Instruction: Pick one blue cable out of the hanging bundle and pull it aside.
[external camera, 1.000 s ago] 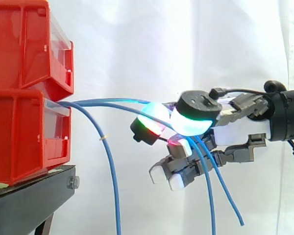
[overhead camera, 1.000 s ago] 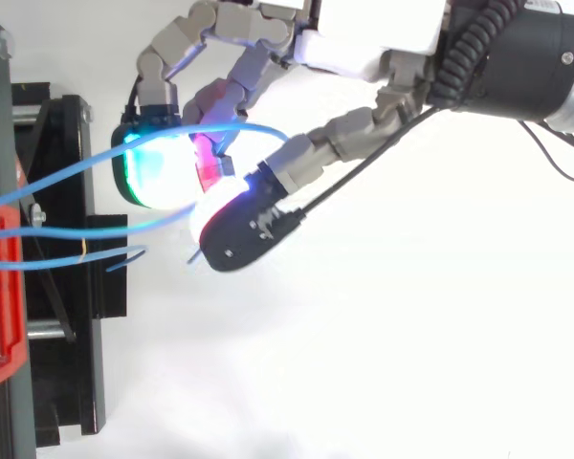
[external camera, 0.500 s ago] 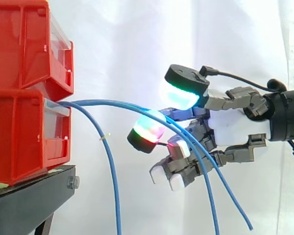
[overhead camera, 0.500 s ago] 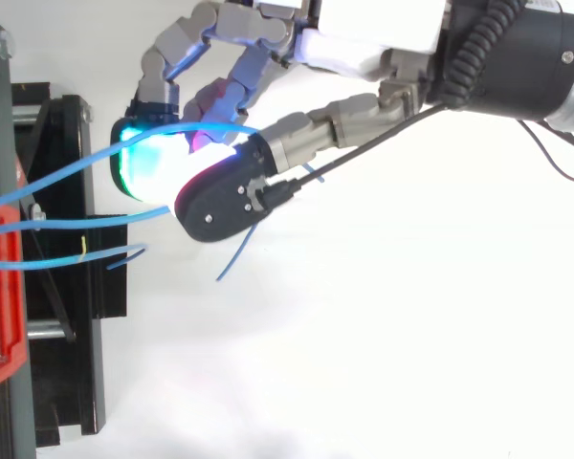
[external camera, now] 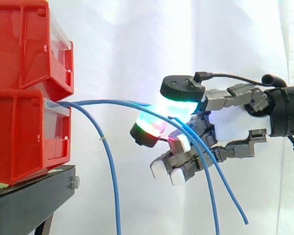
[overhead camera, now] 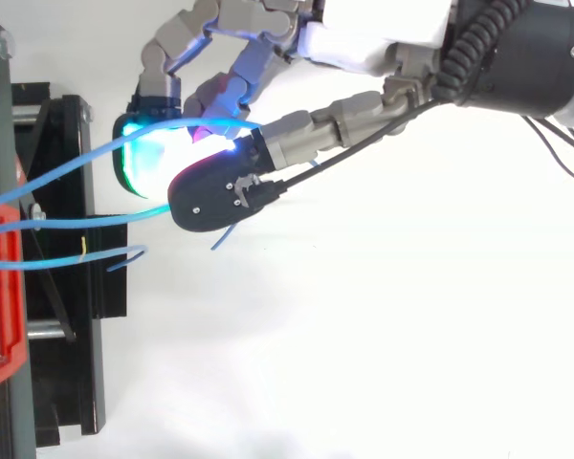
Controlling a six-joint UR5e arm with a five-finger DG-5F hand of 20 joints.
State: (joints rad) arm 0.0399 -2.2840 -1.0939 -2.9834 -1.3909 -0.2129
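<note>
While two blue cables arc rightward out of the lower red bin, the hand grips one of them between its glowing fingertips, well apart from that bin. A third blue cable droops just beside the bin.

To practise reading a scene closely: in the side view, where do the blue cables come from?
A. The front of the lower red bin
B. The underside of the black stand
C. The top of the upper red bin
A: the blue cables run out from the front rim of the lower red bin, just under the upper red bin.
</note>
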